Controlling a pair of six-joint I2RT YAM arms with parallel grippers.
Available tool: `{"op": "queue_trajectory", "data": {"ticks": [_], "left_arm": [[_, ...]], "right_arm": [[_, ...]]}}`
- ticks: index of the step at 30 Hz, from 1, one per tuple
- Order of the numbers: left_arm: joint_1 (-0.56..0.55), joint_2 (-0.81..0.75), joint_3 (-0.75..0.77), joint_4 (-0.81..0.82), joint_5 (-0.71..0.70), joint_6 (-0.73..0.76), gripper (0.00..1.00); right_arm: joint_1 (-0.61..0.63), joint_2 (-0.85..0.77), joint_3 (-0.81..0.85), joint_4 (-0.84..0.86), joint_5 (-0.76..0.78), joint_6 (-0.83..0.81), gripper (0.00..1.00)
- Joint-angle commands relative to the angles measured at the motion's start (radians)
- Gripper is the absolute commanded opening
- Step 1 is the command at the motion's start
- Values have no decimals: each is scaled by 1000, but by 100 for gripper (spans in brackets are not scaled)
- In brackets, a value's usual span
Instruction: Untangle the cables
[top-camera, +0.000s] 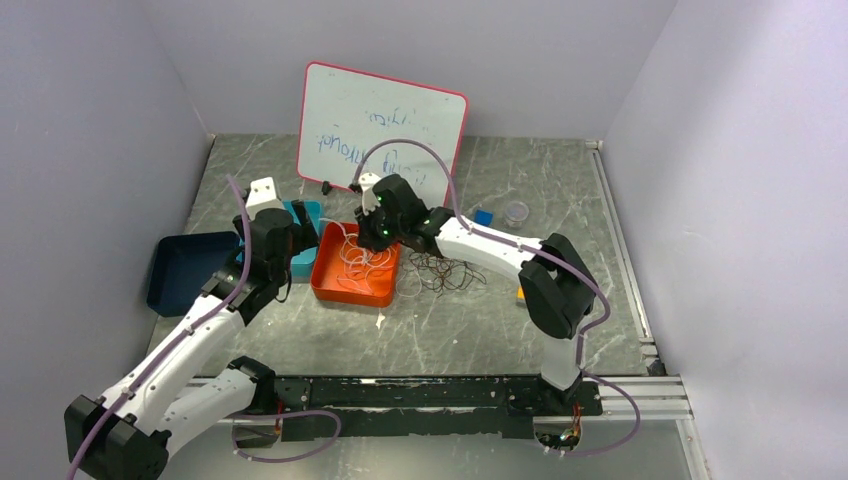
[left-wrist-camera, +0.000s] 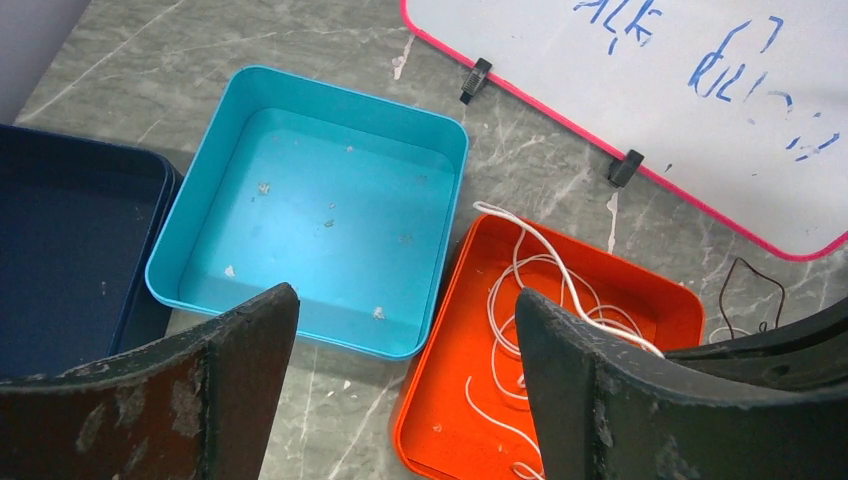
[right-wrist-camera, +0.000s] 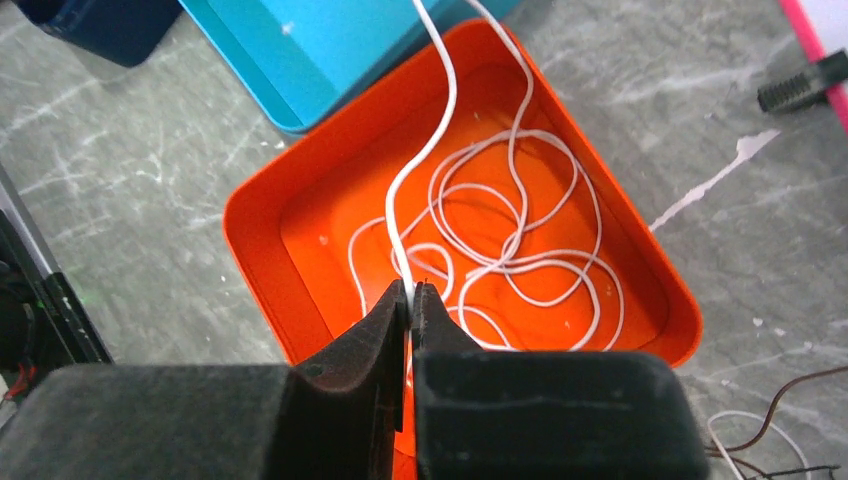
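While the white cable (right-wrist-camera: 396, 230) was pinched tight by the right gripper (right-wrist-camera: 411, 295) over the orange tray (right-wrist-camera: 255, 215), the left gripper (left-wrist-camera: 405, 300) was seen open, and a drop inside was likely needed next.

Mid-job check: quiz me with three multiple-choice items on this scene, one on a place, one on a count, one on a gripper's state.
1. Loops of the white cable lie: A inside the orange tray; B beside it; C underneath it.
2. Trays in view: A two; B three; C four.
3. The right gripper is: A wide open; B shut on the white cable; C shut on nothing.
Answers: A, the loops rest on its floor; B, orange tray, light blue tray, dark blue tray; B, its fingers pinch the strand.
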Motion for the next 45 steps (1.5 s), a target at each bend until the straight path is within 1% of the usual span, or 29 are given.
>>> {"op": "queue_trajectory", "data": {"ticks": [1, 7, 16, 20, 28, 29, 33, 34, 37, 42, 45], "left_arm": [[5, 11, 33, 40, 28, 10, 84], [4, 27, 40, 43, 34, 12, 84], [6, 57, 47, 55, 55, 11, 83], [5, 72, 55, 63, 66, 9, 83], [5, 80, 66, 59, 66, 14, 83], [5, 78, 66, 58, 66, 15, 83], [4, 78, 64, 57, 67, 15, 83], [5, 80, 65, 59, 69, 15, 83], [5, 86, 62, 63, 73, 13, 83], [4, 95, 64, 66, 78, 13, 83], [5, 93, 59, 66, 78, 12, 83]], "right_arm": [[9, -16, -36, 1, 31, 5, 0], [9, -28, -78, -36, 97, 25, 0], [9, -92, -170, -70, 169, 40, 0], [10, -91, -178, -53, 144, 35, 0], [9, -55, -142, -28, 51, 27, 5], [9, -52, -139, -29, 43, 25, 7], [10, -57, -149, -15, 18, 24, 25], [9, -60, -151, -12, 14, 24, 28], [10, -68, -154, -2, 1, 24, 34], [9, -93, -166, 29, -38, 24, 42], [9, -102, -172, 45, -51, 27, 48]]}}
